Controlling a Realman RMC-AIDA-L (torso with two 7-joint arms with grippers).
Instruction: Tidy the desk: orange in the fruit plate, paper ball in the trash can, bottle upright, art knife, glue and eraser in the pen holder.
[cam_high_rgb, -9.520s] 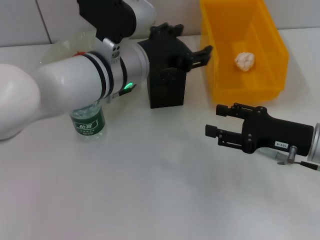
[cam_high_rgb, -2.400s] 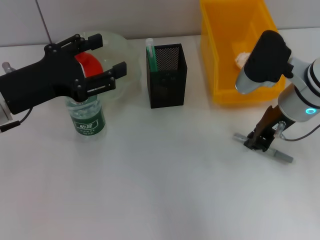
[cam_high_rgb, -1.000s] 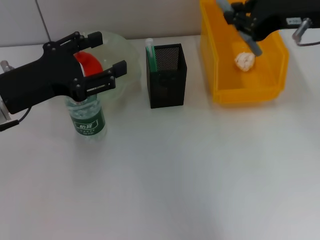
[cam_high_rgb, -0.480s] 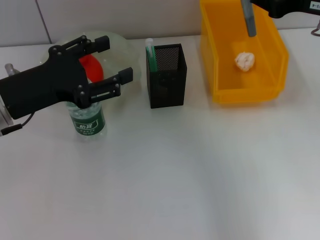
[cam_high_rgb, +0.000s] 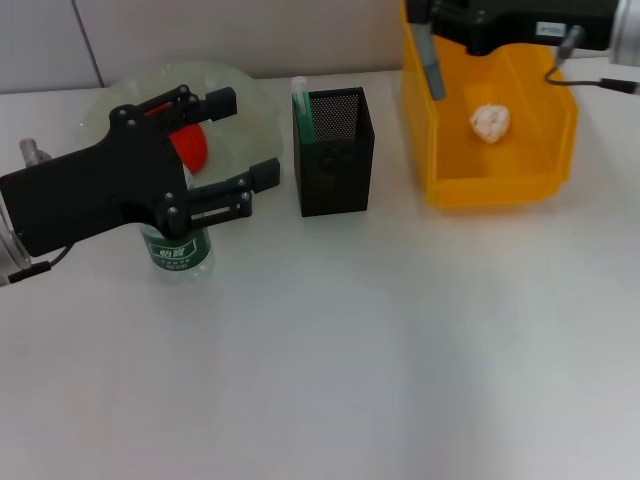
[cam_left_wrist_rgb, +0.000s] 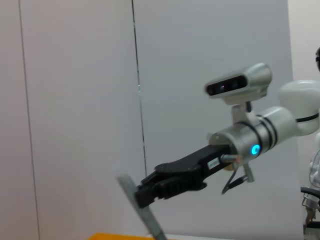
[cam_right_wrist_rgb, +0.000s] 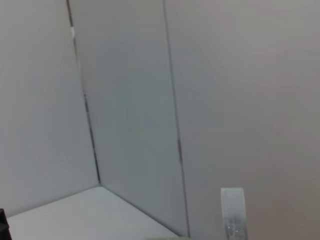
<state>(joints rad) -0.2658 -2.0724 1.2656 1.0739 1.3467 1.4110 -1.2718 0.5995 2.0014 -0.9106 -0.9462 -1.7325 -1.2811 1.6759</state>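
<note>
We see the right gripper (cam_high_rgb: 432, 25) raised above the yellow plastic trash bin (cam_high_rgb: 440, 150), its fingers pinching the slim grey art knife (cam_high_rgb: 431, 62), which hangs tilted, blade end down. A crumpled white paper ball (cam_high_rgb: 490, 121) lies inside the bin. Our left gripper (cam_high_rgb: 222, 145) hovers, fingers spread, over the upright green-labelled clear bottle (cam_high_rgb: 177, 246), beside the black mesh pen holder (cam_high_rgb: 336, 152).

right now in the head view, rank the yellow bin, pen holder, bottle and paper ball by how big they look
1. yellow bin, clearly the largest
2. pen holder
3. bottle, though the left gripper covers its upper part, so its place against the pen holder is unsure
4. paper ball, the smallest
</note>
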